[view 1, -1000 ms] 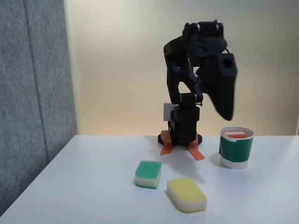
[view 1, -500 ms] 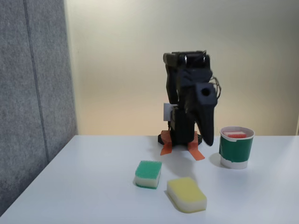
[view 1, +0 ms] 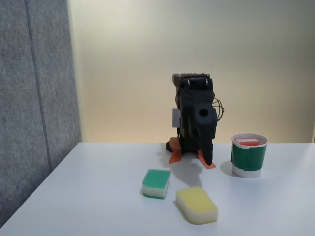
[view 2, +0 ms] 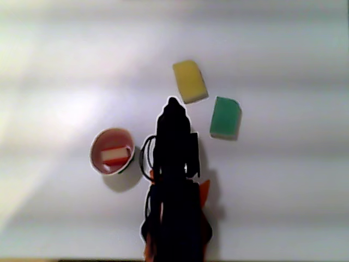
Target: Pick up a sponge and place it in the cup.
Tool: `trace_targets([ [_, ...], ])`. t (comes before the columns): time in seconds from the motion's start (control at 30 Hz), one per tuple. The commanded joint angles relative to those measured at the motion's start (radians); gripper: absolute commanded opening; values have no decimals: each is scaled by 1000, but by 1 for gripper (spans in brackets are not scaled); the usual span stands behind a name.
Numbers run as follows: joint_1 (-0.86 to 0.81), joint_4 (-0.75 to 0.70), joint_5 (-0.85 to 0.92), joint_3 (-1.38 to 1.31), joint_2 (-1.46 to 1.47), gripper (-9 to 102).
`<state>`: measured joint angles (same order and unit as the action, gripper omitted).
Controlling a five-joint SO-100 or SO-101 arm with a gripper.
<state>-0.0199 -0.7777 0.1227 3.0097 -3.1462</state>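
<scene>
Red and white, the sponge lay inside the cup, which stood on the white table to the right of the arm in the fixed view. The gripper pointed down, folded at the base; its jaws looked closed together, holding nothing. A green-topped sponge and a yellow sponge lay in front.

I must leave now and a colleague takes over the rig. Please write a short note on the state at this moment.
Gripper: folded down near the arm's base, holding nothing; open or shut cannot be told.
Sponge: red and white, inside the cup, which stands upright on the table.
Done: sponge placed in the cup.
Left: nothing for this sponge. The green sponge and yellow sponge lie untouched on the table.
</scene>
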Motion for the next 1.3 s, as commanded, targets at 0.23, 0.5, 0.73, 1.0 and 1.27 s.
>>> trace_targets([
  [0.23,-43,-14,-12,153,-221,0],
  [0.5,-52,-54,-26,222,-221,0],
  [0.73,-60,-242,-51,222,-221,0],
  [1.0,-60,-410,-52,222,-221,0],
  [1.27,-40,-503,-86,222,-221,0],
])
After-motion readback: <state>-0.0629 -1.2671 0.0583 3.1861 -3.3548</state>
